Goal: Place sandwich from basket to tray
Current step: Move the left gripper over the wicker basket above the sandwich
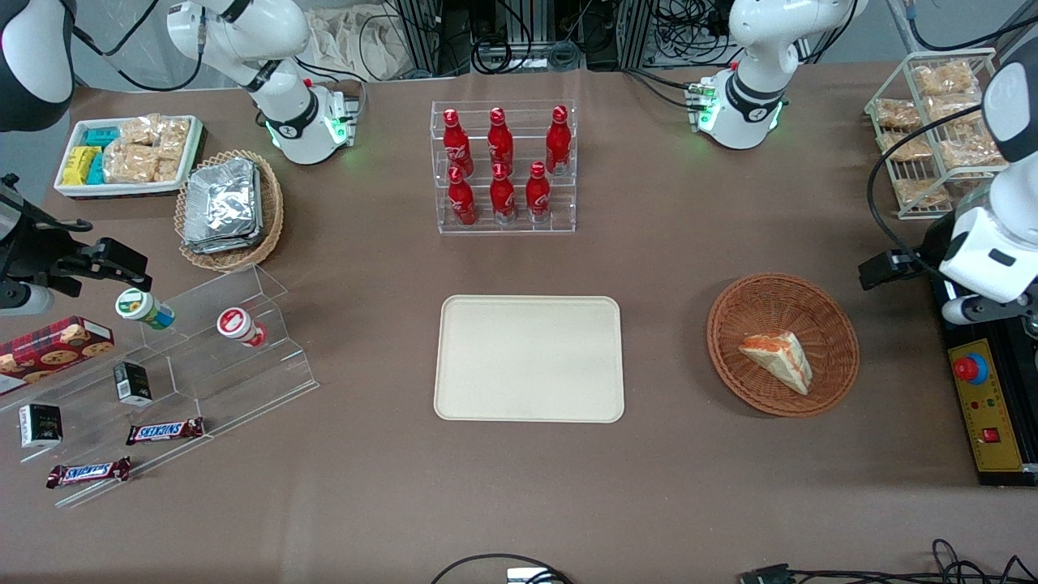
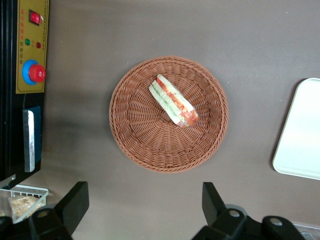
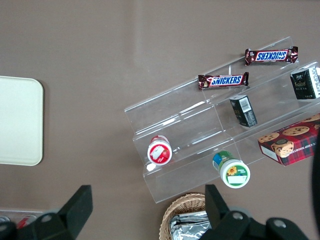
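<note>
The sandwich (image 1: 777,358) (image 2: 172,102), a pale wedge with orange-red and green layers, lies on its side in the round reddish-brown basket (image 1: 730,324) (image 2: 130,135). The cream tray (image 1: 529,358) (image 2: 302,130) lies flat mid-table with nothing on it, beside the basket toward the parked arm's end. My left gripper (image 1: 880,272) (image 2: 144,205) hangs high above the table just outside the basket's rim, toward the working arm's end. It is open, with only bare tabletop between its black fingers (image 2: 75,200).
A black and yellow control box with a red button (image 1: 985,405) (image 2: 31,72) sits at the working arm's table edge. A wire rack of snack packets (image 1: 932,130) stands farther from the camera. A clear rack of red bottles (image 1: 504,166) stands farther back than the tray.
</note>
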`<state>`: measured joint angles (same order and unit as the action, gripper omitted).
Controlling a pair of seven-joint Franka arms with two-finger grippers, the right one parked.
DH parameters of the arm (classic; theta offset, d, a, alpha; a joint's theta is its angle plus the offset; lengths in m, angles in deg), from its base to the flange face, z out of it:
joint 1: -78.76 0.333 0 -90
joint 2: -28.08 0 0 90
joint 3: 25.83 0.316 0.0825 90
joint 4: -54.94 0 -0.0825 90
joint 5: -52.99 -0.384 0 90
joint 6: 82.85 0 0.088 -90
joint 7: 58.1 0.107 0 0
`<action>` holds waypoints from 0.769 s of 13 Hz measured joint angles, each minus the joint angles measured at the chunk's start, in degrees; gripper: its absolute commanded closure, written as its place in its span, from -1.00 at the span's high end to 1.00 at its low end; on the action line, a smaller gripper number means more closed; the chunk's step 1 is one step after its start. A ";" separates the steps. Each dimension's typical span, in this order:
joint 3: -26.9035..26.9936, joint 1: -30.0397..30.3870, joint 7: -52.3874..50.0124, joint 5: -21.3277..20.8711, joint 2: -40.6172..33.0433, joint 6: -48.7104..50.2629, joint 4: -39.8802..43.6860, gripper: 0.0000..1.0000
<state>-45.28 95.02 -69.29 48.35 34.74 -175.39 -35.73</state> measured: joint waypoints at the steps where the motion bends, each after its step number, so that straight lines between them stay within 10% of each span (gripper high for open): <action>1: -0.02 -0.01 0.14 0.00 0.48 0.02 0.33 1.00; 6: -0.12 -0.11 -2.22 0.00 5.41 -1.42 0.08 1.00; 10: -0.13 -0.12 -17.70 -0.02 10.38 -21.17 -10.84 1.00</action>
<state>-45.41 94.90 -86.99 48.33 45.12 -196.56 -46.56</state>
